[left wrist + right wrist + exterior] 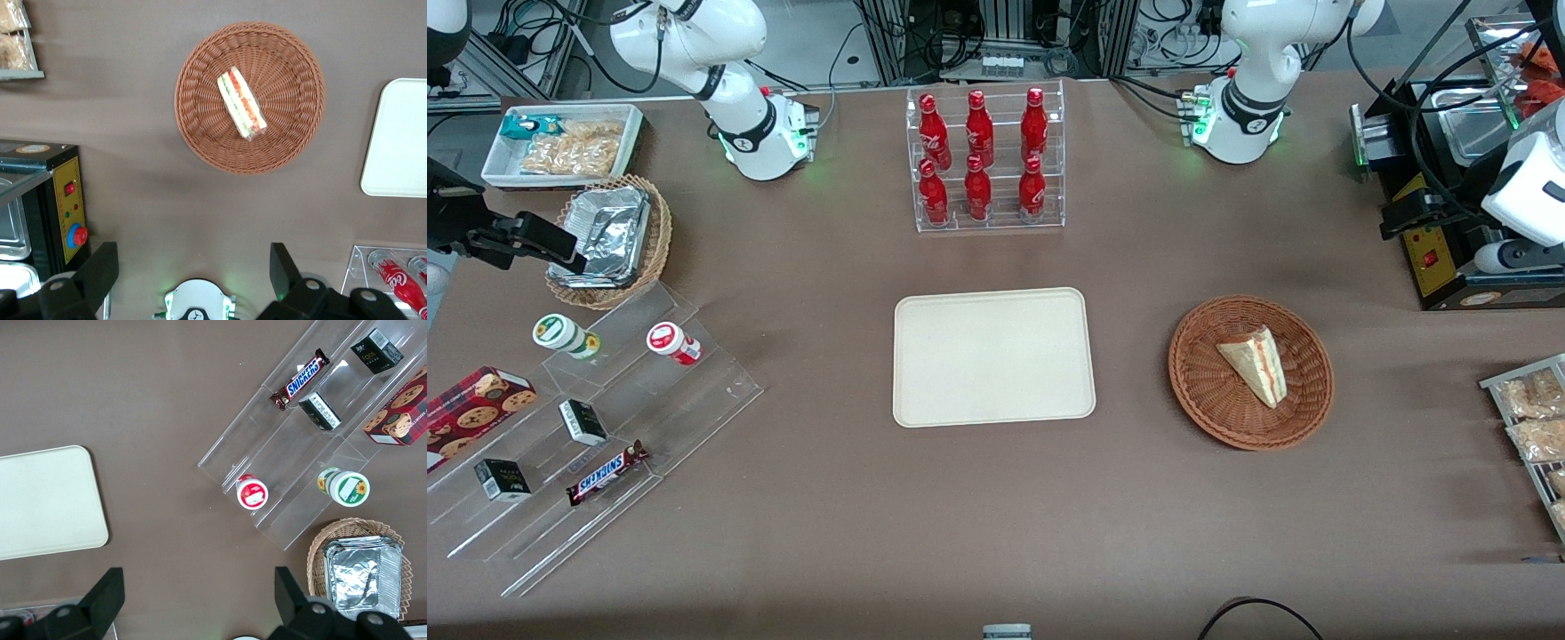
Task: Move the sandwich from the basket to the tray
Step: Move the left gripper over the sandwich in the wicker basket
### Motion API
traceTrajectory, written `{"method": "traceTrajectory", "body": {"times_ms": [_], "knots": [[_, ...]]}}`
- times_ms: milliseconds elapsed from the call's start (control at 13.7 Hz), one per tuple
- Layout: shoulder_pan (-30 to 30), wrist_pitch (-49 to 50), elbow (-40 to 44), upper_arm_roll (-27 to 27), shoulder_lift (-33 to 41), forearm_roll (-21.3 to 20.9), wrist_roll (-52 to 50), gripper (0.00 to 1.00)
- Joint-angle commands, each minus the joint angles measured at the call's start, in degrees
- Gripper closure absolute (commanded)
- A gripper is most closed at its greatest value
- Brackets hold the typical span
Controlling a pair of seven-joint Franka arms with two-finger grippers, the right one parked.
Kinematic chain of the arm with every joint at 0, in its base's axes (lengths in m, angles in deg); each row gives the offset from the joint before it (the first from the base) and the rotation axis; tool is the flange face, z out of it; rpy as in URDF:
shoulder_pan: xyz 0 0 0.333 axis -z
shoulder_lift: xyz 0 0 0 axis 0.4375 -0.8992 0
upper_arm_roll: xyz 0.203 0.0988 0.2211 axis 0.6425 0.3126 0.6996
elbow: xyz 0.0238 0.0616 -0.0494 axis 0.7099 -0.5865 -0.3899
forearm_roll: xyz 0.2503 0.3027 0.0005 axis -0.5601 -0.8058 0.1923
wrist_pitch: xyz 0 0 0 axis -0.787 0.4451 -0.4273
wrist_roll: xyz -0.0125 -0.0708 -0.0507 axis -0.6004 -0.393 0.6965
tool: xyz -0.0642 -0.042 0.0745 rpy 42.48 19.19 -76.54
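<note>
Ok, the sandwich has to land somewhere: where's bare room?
The tray is bare all over. Bare table lies between it and the basket holding the sandwich. The acrylic steps have bare room between their items. The open gripper hangs high above the table.

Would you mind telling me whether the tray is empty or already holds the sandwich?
Empty. The tray shows only bare cream surface; the sandwich lies in the basket. The open gripper hangs above the table beside the basket.
</note>
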Motion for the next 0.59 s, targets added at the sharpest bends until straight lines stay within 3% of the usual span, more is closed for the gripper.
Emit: {"method": "traceTrajectory", "body": {"times_ms": [0,366,512], "knots": [[0.3,-0.5,1.0,-0.1,-1.1,0.2,0.6,0.00],[0.3,-1.0,-0.7,-0.1,-4.2,0.5,0.5,0.00],[0.3,-5.5,-4.6,-0.1,-4.1,0.7,0.5,0.00]]}}
